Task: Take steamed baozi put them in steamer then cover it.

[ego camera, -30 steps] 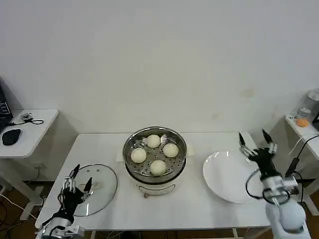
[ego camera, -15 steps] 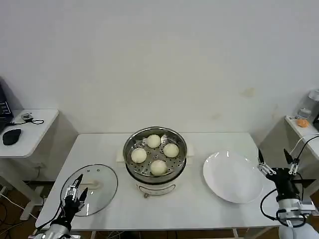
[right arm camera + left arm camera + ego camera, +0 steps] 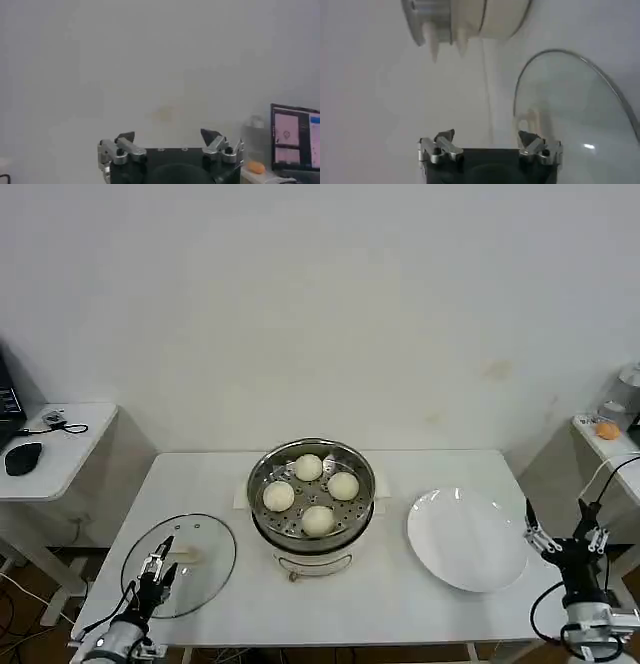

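Cover (image 3: 180,562) lies flat at the table's (image 3: 400,594) front-left corner, directly beneath the left gripper (image 3: 157,570), whose fingers are spread wide, holding nothing

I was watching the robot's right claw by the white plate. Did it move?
Yes. The right gripper was up over the far right rim of the white plate; it has pulled back toward the robot, past the table's right edge, fingers open.
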`<move>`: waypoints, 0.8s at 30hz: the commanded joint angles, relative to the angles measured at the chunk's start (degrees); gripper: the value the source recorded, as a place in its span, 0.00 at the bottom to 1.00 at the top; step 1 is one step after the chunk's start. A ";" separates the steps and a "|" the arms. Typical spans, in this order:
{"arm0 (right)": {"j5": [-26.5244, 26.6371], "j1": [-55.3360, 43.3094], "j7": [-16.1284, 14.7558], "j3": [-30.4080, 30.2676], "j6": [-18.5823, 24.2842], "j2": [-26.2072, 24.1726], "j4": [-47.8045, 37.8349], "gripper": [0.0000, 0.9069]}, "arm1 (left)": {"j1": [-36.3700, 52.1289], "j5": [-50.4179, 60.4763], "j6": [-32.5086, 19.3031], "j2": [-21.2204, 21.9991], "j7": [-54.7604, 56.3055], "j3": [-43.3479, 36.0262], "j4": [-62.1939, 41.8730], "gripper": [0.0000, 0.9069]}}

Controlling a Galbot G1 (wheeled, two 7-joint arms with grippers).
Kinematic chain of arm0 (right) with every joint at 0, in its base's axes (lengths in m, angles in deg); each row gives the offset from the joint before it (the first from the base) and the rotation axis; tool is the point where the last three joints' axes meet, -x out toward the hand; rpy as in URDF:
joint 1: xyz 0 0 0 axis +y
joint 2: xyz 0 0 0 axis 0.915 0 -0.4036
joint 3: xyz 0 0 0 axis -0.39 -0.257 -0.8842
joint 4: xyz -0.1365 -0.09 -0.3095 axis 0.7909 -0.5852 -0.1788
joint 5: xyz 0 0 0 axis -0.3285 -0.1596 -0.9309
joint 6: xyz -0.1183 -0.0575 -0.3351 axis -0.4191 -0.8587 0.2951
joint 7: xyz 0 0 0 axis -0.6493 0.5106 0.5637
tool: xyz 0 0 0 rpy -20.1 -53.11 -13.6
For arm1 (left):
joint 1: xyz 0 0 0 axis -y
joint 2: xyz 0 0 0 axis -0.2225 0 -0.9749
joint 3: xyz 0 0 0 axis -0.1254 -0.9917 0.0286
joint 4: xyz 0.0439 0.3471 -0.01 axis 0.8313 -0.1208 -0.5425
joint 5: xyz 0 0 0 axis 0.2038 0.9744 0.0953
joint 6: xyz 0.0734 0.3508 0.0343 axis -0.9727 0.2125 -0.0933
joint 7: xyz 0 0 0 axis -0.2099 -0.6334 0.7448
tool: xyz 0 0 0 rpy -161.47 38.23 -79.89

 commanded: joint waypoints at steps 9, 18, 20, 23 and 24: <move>-2.25 3.64 -0.09 -0.77 1.54 2.28 0.84 1.00 | 9.22 0.57 0.11 -1.64 -0.52 -2.55 -7.80 1.00; -2.79 4.52 -0.09 -1.03 1.94 2.94 1.58 1.00 | 11.77 0.07 0.30 -0.47 -0.74 -4.02 -9.77 1.00; -2.82 4.75 -0.10 -1.01 2.05 3.03 1.72 1.00 | 11.80 -0.40 0.32 -0.31 -0.80 -4.19 -9.84 0.74; -3.07 4.99 -0.10 -1.12 2.27 3.19 1.71 1.00 | 11.67 -0.47 0.17 0.13 -0.45 -4.12 -10.01 0.00; -3.07 5.06 -0.09 -1.25 2.25 3.16 1.69 1.00 | 11.56 -0.50 0.15 0.16 -0.44 -4.13 -10.01 0.00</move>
